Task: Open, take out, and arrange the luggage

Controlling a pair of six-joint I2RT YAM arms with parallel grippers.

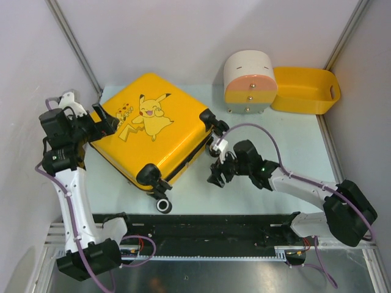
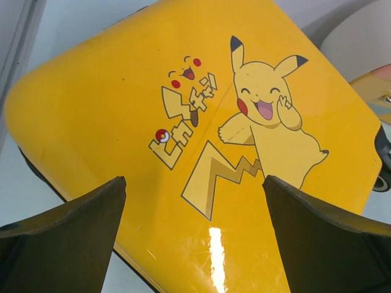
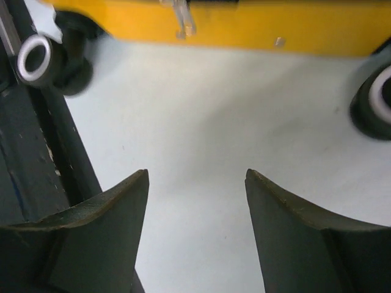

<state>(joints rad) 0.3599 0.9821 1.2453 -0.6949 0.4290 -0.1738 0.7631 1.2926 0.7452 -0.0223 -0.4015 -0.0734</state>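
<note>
The luggage (image 1: pixel 153 125) is a yellow hard-shell suitcase with a Pikachu print, lying flat and closed on the table with its black wheels toward the near side. My left gripper (image 1: pixel 109 122) is open and empty over its left corner; the shell (image 2: pixel 201 122) fills the left wrist view between the fingers. My right gripper (image 1: pixel 218 171) is open and empty, low over the table just right of the suitcase's wheeled end. The right wrist view shows the suitcase's side (image 3: pixel 244 24), a zip pull (image 3: pixel 183 21) and two wheels (image 3: pixel 36 58).
A cream-and-pink drum-shaped box (image 1: pixel 249 82) stands at the back, with a yellow plastic basket (image 1: pixel 305 90) to its right. A black rail (image 1: pixel 201 229) runs along the near edge. Walls close in on the left and right.
</note>
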